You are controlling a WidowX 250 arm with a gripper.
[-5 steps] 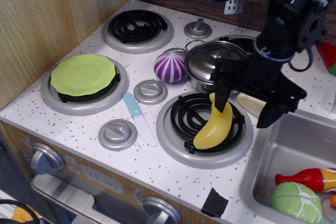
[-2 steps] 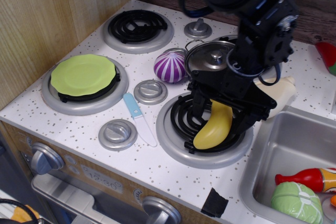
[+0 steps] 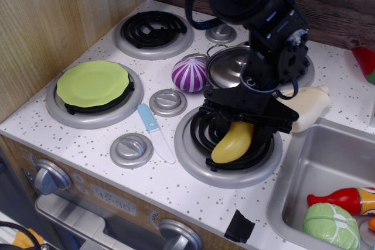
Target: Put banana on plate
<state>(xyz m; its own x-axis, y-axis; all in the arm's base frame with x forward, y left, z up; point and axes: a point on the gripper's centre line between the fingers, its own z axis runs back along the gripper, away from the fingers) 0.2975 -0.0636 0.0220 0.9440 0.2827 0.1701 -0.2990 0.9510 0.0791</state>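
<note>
The yellow banana [image 3: 230,143] lies on the front right burner [image 3: 193,159]; its upper end is hidden under my gripper. My gripper [image 3: 240,126] is low over that upper end, its black fingers [image 3: 210,115] spread on either side, open. I cannot tell whether they touch the banana. The lime-green plate [image 3: 92,82] sits on the front left burner, well to the left of the gripper and with nothing on it.
A purple striped toy [image 3: 190,74] and a steel pot with lid [image 3: 231,67] stand just behind the gripper. A blue-handled knife [image 3: 154,130] lies between the front burners. A cream bottle [image 3: 309,107] lies right of the gripper. The sink [image 3: 328,156] holds toys.
My gripper has moved left and down over the banana's upper end. The banana has shifted slightly to the left on the burner. The cream bottle is less covered now.
</note>
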